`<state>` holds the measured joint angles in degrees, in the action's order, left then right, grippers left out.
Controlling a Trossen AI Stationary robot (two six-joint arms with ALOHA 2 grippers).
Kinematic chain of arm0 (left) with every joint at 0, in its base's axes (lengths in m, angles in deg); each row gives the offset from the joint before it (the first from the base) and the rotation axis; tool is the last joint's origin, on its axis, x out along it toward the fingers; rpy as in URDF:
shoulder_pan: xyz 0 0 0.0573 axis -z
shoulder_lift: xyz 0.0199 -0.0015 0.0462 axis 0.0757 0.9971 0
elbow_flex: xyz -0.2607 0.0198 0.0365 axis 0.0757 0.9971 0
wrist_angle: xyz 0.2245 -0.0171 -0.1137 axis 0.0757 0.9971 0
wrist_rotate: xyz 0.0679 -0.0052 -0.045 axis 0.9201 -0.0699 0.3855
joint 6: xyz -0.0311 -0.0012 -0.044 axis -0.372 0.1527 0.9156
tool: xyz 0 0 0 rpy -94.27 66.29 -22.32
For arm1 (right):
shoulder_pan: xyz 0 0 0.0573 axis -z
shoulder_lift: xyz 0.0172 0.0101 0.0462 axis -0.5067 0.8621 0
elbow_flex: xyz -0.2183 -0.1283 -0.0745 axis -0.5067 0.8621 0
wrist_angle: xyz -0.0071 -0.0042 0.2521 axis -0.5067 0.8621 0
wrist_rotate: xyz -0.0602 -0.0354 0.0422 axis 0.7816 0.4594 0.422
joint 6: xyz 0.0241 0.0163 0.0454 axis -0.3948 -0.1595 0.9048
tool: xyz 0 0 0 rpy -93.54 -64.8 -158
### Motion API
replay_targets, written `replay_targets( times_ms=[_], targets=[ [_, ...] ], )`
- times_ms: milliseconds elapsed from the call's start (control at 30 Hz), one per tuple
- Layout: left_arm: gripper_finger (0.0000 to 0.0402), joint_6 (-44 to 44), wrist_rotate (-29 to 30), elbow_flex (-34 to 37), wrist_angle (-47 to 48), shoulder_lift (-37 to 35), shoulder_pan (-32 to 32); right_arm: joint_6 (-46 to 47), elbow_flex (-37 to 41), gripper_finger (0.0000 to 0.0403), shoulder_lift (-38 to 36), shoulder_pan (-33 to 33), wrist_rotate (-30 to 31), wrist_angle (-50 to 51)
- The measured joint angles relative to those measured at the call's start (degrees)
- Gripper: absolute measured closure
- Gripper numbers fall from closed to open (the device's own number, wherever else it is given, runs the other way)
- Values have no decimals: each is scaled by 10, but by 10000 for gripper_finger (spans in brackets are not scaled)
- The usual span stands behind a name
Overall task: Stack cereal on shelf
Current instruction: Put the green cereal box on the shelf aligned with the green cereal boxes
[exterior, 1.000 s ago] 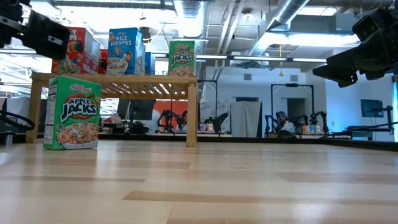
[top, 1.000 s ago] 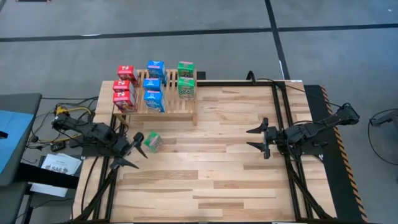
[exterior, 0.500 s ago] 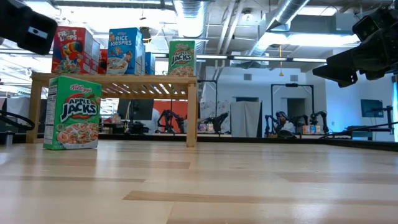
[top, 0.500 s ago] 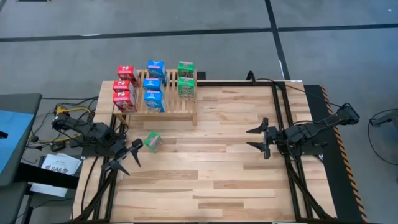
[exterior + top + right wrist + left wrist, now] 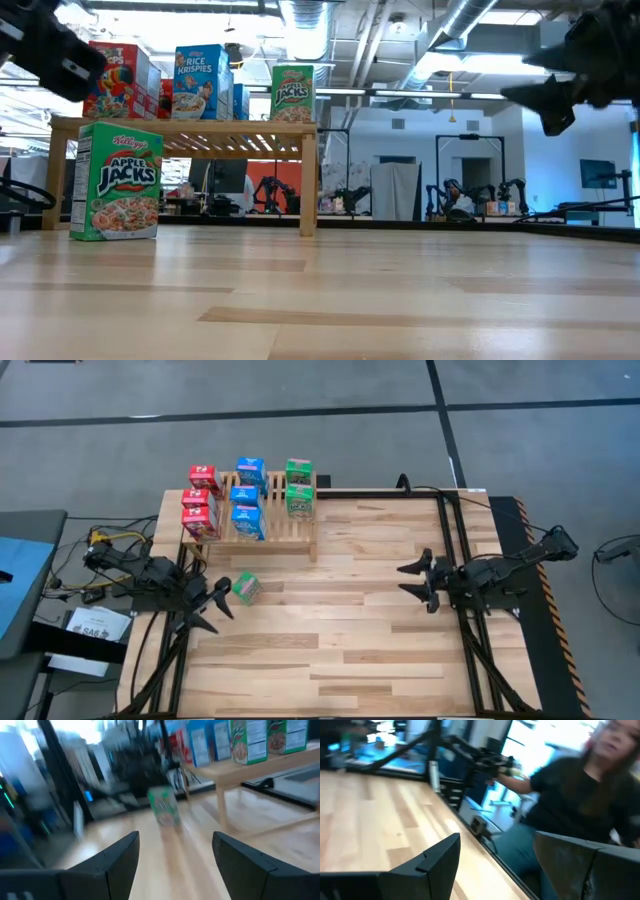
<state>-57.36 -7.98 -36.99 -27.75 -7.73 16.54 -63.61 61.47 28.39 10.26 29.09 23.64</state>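
Note:
The wooden slatted shelf (image 5: 268,530) stands at the table's far left and carries several cereal boxes: three red (image 5: 200,520), three blue (image 5: 247,520) and two green (image 5: 299,498). One more green cereal box (image 5: 245,587) stands upright on its bottom on the table in front of the shelf, and the low view shows it as the Apple Jacks box (image 5: 118,180). My left gripper (image 5: 212,608) hovers open just left of this box. My right gripper (image 5: 408,581) hovers open at the table's right and points toward the box (image 5: 165,807). Nothing is between either pair of fingers.
Black frame rails (image 5: 452,550) run along the table's right side, and cables (image 5: 105,545) lie off its left edge. In the left wrist view a person (image 5: 580,785) sits beyond the table. Bare planks (image 5: 330,640) lie between the two arms.
Both grippers have rolled a little about their own pointing lines while staying where they were. Their fingers stay just as far apart. The boxes and the shelf have not moved.

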Motion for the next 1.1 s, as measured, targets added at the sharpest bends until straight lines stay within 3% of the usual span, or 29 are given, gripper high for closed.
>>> replay_targets(
  times_ms=[133,233,367,467,733,1100],
  targets=[
    [161,36,37,0,12,0,0,90,0,126,0,1,0,-66],
    [161,56,57,0,14,0,0,81,-6,126,0,1,0,-83],
    [161,126,141,0,8,0,0,64,-21,126,-1,1,1,-112],
    [161,141,171,0,-7,0,0,64,-23,126,0,1,1,-141],
    [161,120,170,0,-89,1,0,48,-24,126,0,1,1,-178],
    [161,105,184,-3,-168,2,0,38,-25,126,0,1,1,-135]
  ],
)
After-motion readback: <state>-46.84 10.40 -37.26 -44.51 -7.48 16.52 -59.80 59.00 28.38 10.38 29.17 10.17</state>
